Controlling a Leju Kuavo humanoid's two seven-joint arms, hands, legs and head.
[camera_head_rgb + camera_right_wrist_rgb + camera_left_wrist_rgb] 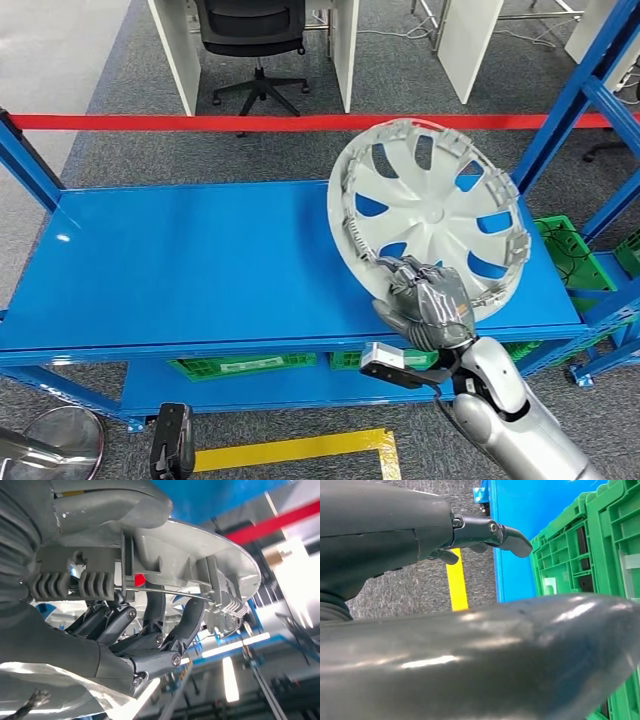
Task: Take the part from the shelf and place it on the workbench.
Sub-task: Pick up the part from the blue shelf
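The right hand (426,300) grips the hubcap (430,210) by its 6 o'clock rim, tilted above the blue shelf (189,265). Green crates (584,555) sit on the lower tier, contents unclear. The left hand (486,532) holds nothing, fingers extended.

No text, label, brand, number or sign can be read in any of the pictures.

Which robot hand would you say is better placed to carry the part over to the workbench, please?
The right robot hand: it already grips the rim of the silver hubcap, tilted above the blue shelf. The left robot hand hangs low, holding nothing.
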